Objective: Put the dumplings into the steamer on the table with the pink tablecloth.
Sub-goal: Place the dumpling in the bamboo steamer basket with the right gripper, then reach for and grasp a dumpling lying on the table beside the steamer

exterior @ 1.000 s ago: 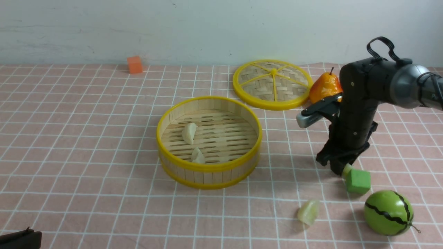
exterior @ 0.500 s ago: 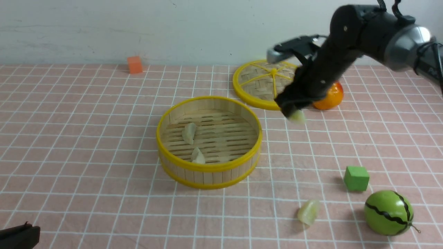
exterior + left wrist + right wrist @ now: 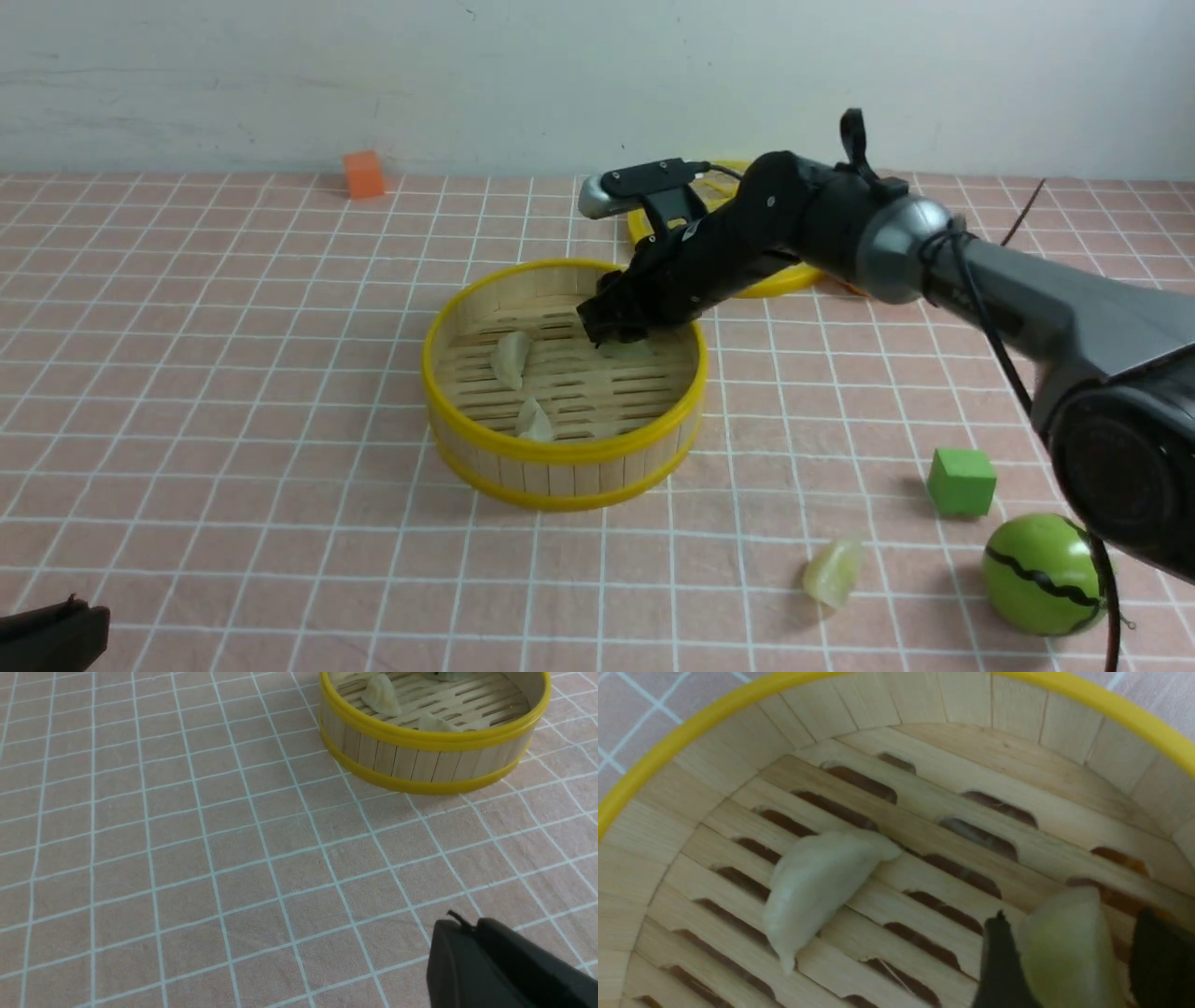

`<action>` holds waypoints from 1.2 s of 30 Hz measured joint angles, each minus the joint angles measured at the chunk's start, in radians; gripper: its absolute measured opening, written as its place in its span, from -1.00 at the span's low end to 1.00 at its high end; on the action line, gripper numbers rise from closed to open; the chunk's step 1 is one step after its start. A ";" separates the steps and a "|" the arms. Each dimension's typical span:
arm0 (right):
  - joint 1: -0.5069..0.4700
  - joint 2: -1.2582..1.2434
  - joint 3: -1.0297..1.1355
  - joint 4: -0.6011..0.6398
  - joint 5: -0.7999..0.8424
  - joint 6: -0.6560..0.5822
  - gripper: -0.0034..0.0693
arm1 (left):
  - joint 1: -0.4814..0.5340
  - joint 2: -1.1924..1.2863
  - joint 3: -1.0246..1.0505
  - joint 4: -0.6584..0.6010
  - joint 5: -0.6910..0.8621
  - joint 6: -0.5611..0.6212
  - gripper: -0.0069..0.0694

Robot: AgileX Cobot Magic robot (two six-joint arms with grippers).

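Notably, right wrist view: dumpling [image 3: 1069, 956] between tips of right end effector [image 3: 1074, 921] (grip unclear); front view blocked.

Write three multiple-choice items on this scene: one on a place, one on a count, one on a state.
1. The loose dumpling lies on the pink tablecloth: A far left; B right of the steamer, nearer the robot; C by the back wall.
2. Dumplings within the steamer's wall, counting the one at the right end effector: A one; B five; C three.
3. The steamer is: A uncovered, its lid lying behind it; B covered; C tipped over.
B: it lies front-right of the steamer. C: two rest on the slats, one sits at the end effector. A: the slatted floor shows from above.
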 joint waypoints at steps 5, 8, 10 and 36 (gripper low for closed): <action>-0.001 -0.123 0.001 -0.020 0.127 0.030 0.69 | 0.000 0.000 0.000 -0.001 -0.002 0.000 -0.72; -0.003 -0.246 0.000 -0.051 0.229 0.035 0.71 | 0.000 0.000 0.000 -0.003 -0.002 0.000 -0.72; -0.004 -0.347 -0.001 -0.062 0.347 0.053 0.65 | 0.000 0.000 0.000 -0.003 -0.002 0.000 -0.72; -0.003 -0.596 0.943 -0.240 0.120 0.310 0.28 | 0.000 0.000 0.002 0.019 -0.033 -0.102 -0.67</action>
